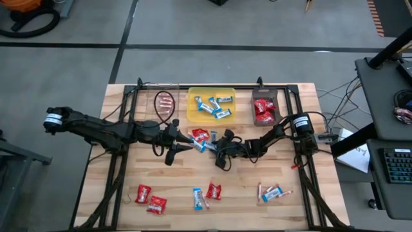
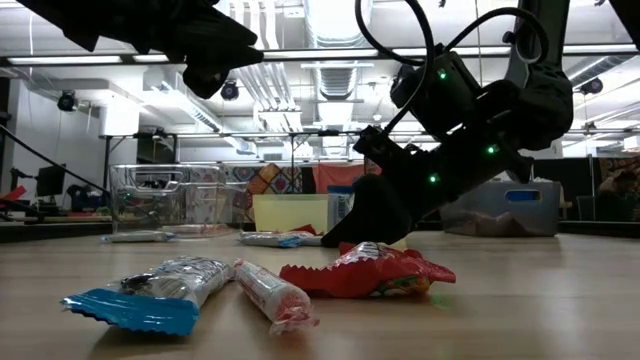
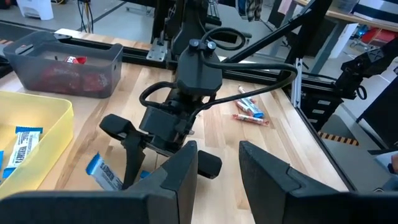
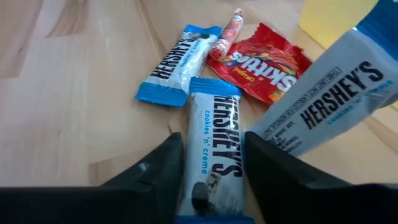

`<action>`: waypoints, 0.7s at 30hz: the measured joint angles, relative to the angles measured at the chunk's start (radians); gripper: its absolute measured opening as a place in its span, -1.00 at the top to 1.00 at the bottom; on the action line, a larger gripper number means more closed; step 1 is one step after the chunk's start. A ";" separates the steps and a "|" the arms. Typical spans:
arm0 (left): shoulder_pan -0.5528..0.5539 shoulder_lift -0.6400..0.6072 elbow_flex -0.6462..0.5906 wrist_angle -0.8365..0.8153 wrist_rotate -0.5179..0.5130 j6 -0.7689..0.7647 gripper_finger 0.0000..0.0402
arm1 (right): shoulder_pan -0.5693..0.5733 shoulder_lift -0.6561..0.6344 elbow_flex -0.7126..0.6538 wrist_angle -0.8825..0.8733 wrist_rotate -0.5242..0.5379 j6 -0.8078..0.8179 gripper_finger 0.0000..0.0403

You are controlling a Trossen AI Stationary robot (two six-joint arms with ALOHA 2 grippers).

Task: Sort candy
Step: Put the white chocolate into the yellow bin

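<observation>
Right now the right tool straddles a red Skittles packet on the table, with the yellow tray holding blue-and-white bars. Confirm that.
Not quite. The right tool straddles a blue-and-white Hershey's bar, not the red Skittles packet, which lies beyond it; the right wrist view shows this. The yellow tray does hold blue-and-white bars.

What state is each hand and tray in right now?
Left hand, open, nothing between its fingers.
Right hand, open, straddling a blue-and-white bar lying flat.
Clear tray, holds pinkish sticks.
Yellow tray, holds blue-and-white bars.
Dark tray, holds red packets.
Loose candy, unsorted on the table.
</observation>
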 joint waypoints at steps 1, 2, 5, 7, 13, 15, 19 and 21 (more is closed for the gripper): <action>0.000 0.000 0.000 0.000 0.000 0.000 0.49 | 0.000 -0.001 0.000 -0.003 -0.002 0.000 0.26; 0.000 0.000 0.000 0.000 0.000 0.000 0.49 | 0.000 -0.001 0.000 -0.003 -0.002 -0.001 0.33; 0.000 0.000 0.000 0.000 0.000 0.000 0.49 | 0.003 -0.007 -0.001 -0.006 -0.005 0.000 0.52; 0.000 0.000 0.000 0.000 0.000 -0.002 0.49 | 0.009 -0.018 -0.001 -0.010 -0.004 -0.001 0.52; 0.000 0.000 -0.001 0.000 0.000 -0.007 0.49 | 0.029 -0.063 -0.005 -0.036 -0.005 -0.008 0.52; 0.000 0.000 -0.001 -0.001 0.001 -0.007 0.49 | 0.038 -0.086 -0.007 -0.041 -0.018 -0.008 0.53; 0.000 0.000 -0.001 -0.001 0.001 -0.007 0.49 | 0.046 -0.146 -0.006 -0.035 -0.048 0.009 0.53; 0.000 0.000 -0.001 0.000 0.001 -0.007 0.49 | 0.046 -0.183 -0.006 -0.063 -0.066 0.025 0.53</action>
